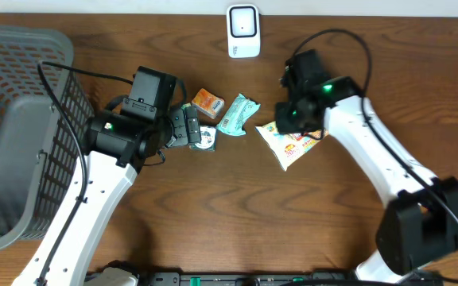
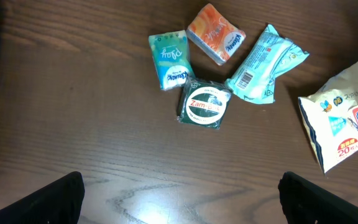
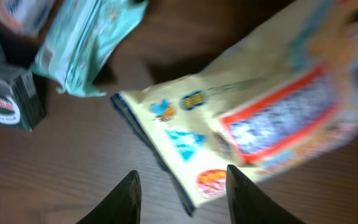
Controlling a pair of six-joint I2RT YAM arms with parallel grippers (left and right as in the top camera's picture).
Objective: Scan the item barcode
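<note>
- The grey mesh basket [image 1: 22, 48] stands at the left end of the counter [image 1: 213, 222]. It is the only container here, and nothing shows inside it.
- The cream snack packet [image 3: 247, 112], the task's item by my reading, lies right of centre on the counter, below the scanner and well apart from the basket.
- The right gripper [image 3: 184, 177] is over the packet, its jaws partly apart in the air above the packet's lower edge. The view is blurred, but they do not pinch it.
- To do this step well, the jaws should bite firmly on the edge seam, clear of the print. No barcode shows on the upper face, so the packet probably needs turning before it faces the white scanner [image 1: 243, 30].
- The left gripper [image 2: 180, 186] hovers with jaws spread wide and holds nothing.
- Below it lie a teal packet [image 2: 263, 62], an orange tissue pack [image 2: 215, 34], a green tin [image 2: 204, 104] and a small teal tissue pack [image 2: 169, 59].
</note>
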